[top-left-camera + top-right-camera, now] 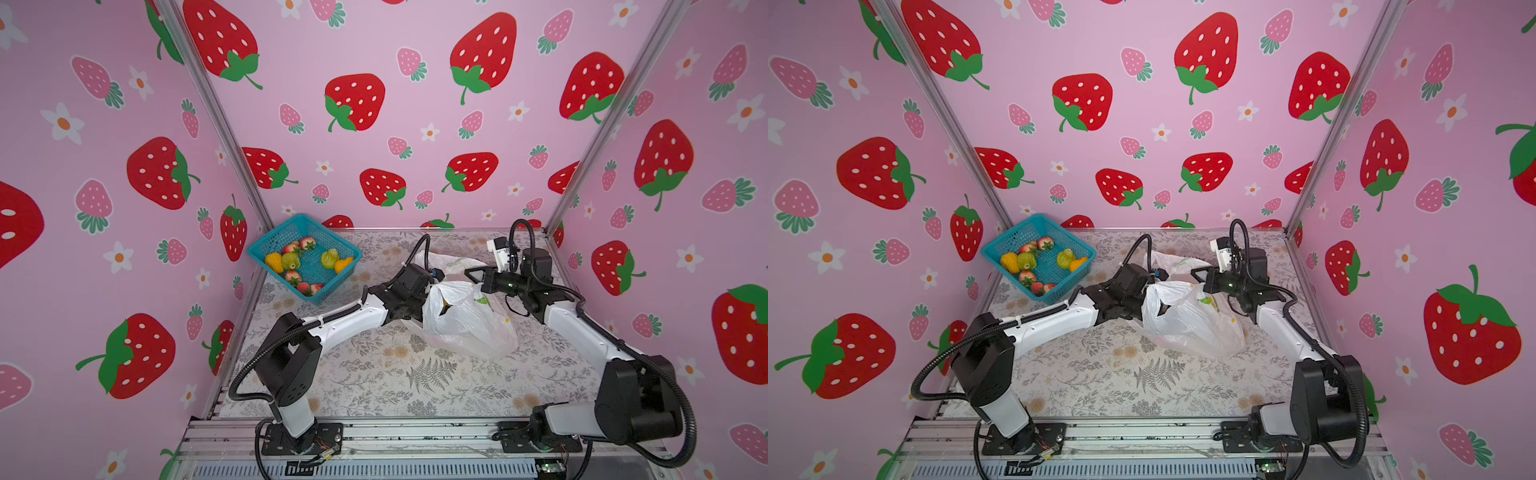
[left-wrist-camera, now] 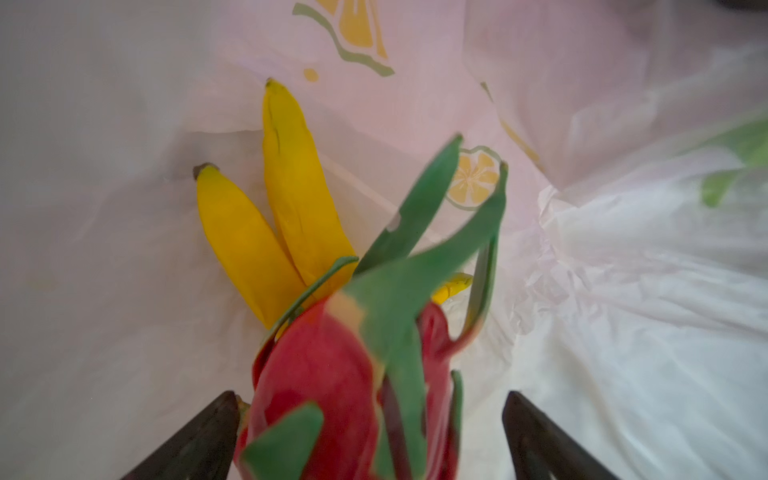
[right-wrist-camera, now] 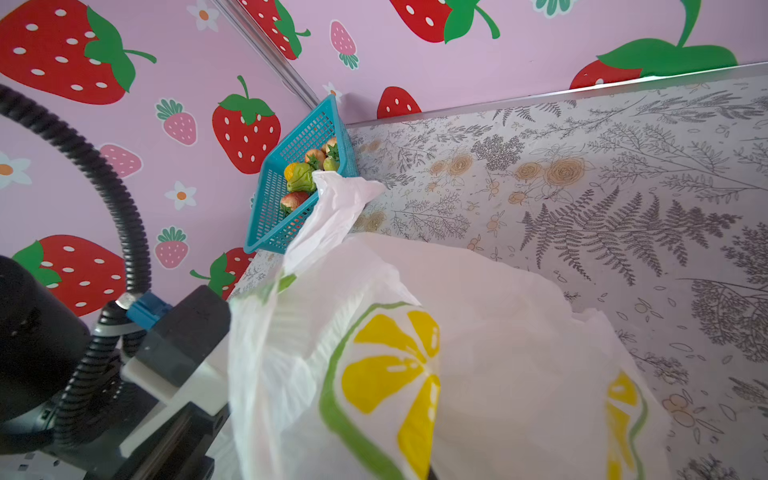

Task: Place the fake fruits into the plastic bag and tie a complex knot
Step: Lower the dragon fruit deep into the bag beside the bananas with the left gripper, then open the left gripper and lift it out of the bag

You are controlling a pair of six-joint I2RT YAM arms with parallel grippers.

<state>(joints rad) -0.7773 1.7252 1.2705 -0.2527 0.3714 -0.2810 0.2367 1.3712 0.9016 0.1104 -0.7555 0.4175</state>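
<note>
Clearly mid-loading, tying not yet begun. Two bananas (image 2: 270,199) lying inside the bag (image 1: 465,328), a dragon fruit (image 2: 316,374) just inside its mouth, blurred, between the wide-spread jaws of the left gripper (image 2: 372,409): one jaw touching the skin, the other well clear. Looks free to drop, not gripped. Bag slumped in the middle of the table (image 1: 395,386), mouth turned left, left gripper buried in that mouth in both top views. Right gripper (image 1: 469,273) coming in from the right at the bag's far upper rim, clamped tight, seemingly pinching film to hold the mouth up; fingers hidden behind bag in the right wrist view, so grip judged, not seen. Far left, in the corner, a basket (image 1: 270,237) with more fruits (image 1: 291,261), well apart from the bag. Next, probably: draw the left gripper straight back out without snagging the rim, swing to the basket, take another piece. Calls for a steady right pinch to keep the mouth agape, and a gentle exit to avoid dragging the thin film along.
</note>
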